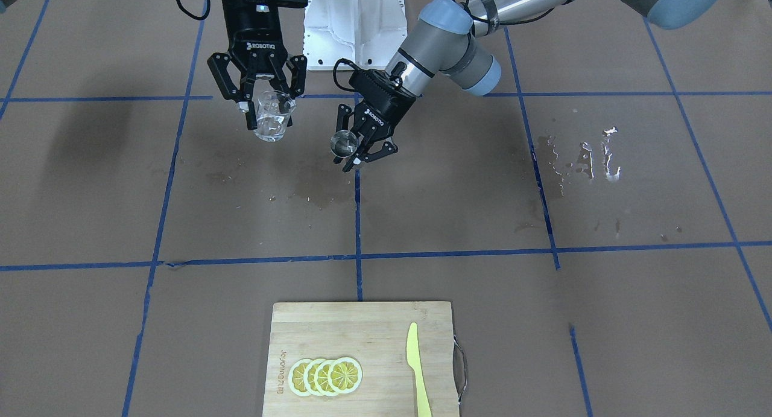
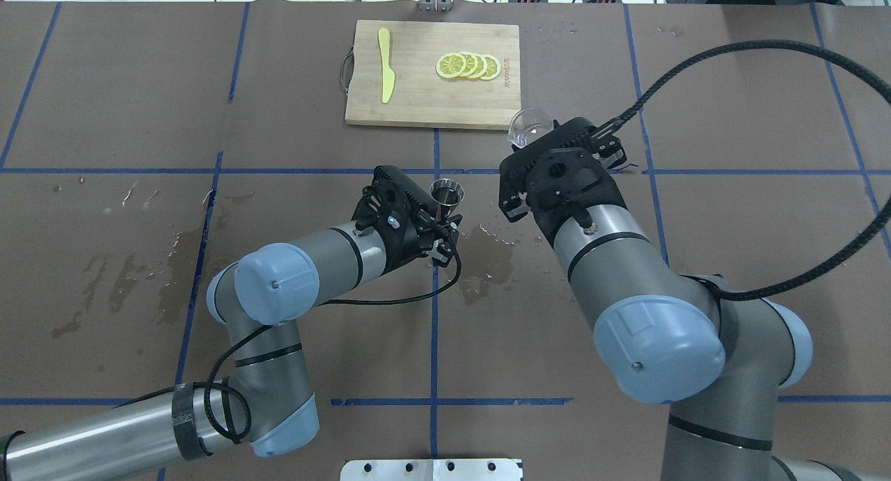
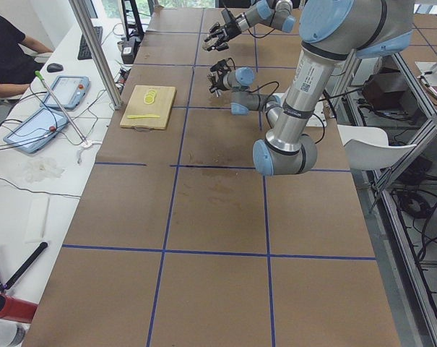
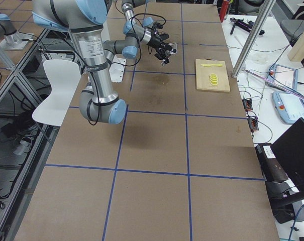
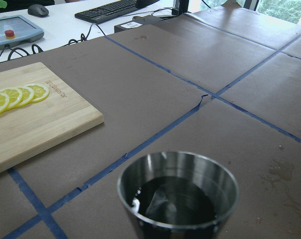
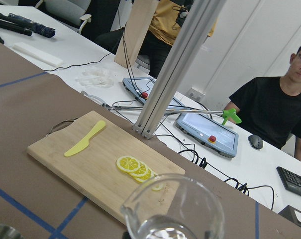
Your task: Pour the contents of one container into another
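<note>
Metal cup (image 2: 443, 191) is up off the table (image 2: 696, 258) around the middle, pinched low on its body between the left gripper (image 2: 440, 213) fingers, so that claw is closed on it. It sits roughly upright, and the wrist view shows a shallow pool of liquid in the bottom that looks dark against the steel. On the brown paper just near and right of it there are wet patches (image 2: 480, 258), and more spill marks (image 2: 104, 279) way over on the left.

A bit farther out and to the right, the right gripper (image 2: 550, 136) is clamped on a clear glass beaker (image 2: 527, 126), also held in the air. There's clear liquid glinting in it, and about half of the glass is empty. The spout is on the side toward the cup. The two containers are near each other but apart, not touching.

At the far edge sits a wooden cutting board (image 2: 418, 98), flat on the table. A fanned row of lemon slices (image 2: 468, 65) lies on its right part and a yellow plastic knife (image 2: 385, 74) on its left, well apart from the slices.
</note>
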You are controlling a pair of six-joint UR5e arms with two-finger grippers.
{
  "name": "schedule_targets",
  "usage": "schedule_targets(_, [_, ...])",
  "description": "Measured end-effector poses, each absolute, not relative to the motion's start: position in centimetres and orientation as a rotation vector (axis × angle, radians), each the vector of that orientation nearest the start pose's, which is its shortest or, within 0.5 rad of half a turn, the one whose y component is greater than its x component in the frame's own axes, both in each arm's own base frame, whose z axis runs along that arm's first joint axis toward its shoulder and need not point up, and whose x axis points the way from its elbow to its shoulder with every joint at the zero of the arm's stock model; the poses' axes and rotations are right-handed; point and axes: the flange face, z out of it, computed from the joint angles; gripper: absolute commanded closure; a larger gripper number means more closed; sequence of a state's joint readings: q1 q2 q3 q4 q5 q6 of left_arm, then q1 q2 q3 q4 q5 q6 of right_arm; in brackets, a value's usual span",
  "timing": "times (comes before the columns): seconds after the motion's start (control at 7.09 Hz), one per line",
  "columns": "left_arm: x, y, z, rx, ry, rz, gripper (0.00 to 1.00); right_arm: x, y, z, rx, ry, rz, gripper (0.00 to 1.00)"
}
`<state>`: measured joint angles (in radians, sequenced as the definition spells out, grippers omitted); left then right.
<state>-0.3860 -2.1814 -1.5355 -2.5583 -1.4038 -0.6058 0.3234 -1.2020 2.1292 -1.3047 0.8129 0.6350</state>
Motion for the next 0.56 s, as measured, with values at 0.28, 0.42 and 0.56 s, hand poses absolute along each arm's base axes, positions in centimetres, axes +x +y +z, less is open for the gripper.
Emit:
schedule_targets(0.28, [53.2,-40.6,20.5,1.103,1.127,0.277,1.00,-37.1,-36.1,22.6,1.164,-0.589,0.029,1.00])
schedule_targets(0.42, [50.8,-41.3,21.5,1.112,1.110,0.250,1.00,-35.4,-37.1,24.4,1.118,-0.623,0.071,1.00])
schedule_targets(0.56, [48.7,-41.6,22.8,1.108,1.095,0.201,1.00,-33.8,-37.6,26.2,1.071,-0.647,0.119,1.00])
